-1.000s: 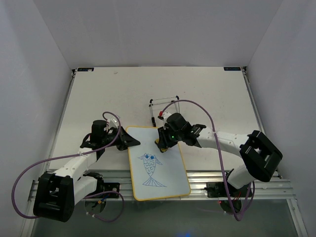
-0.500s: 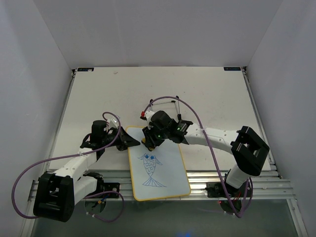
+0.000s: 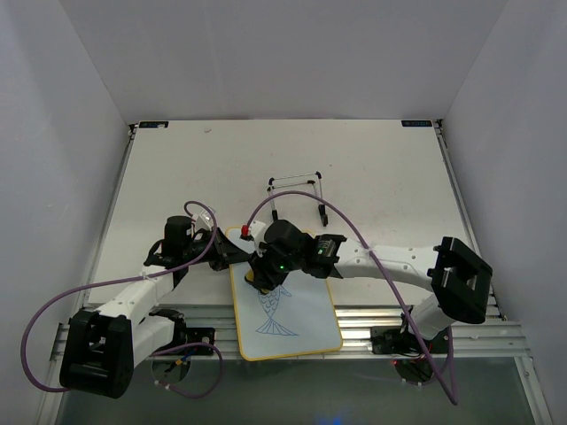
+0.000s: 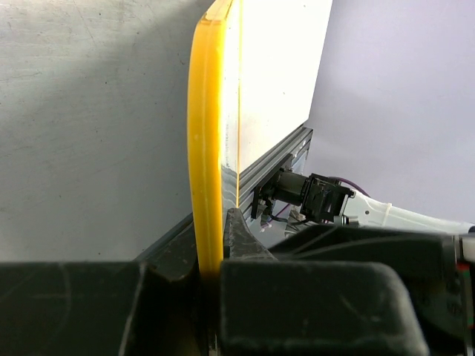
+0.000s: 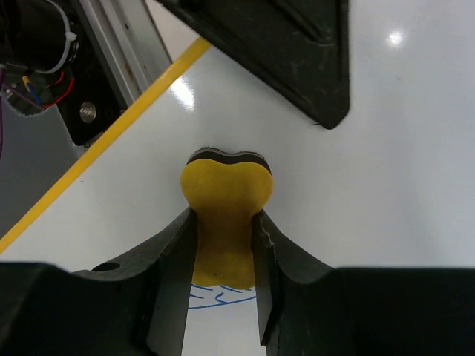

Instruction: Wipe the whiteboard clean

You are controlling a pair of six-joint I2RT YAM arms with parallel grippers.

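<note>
Two grips: left gripper (image 4: 216,256) pinches the edge of the whiteboard (image 3: 306,312), right gripper (image 5: 226,239) squeezes an eraser (image 5: 226,191) onto it. Hard strokes could drag the whiteboard free of that thin pinch.

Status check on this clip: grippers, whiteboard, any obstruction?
Left gripper shut on whiteboard edge. Right gripper shut on yellow eraser, pressed on the board. Blue fish tail not yet erased. Wire stand apart, beyond it.
</note>
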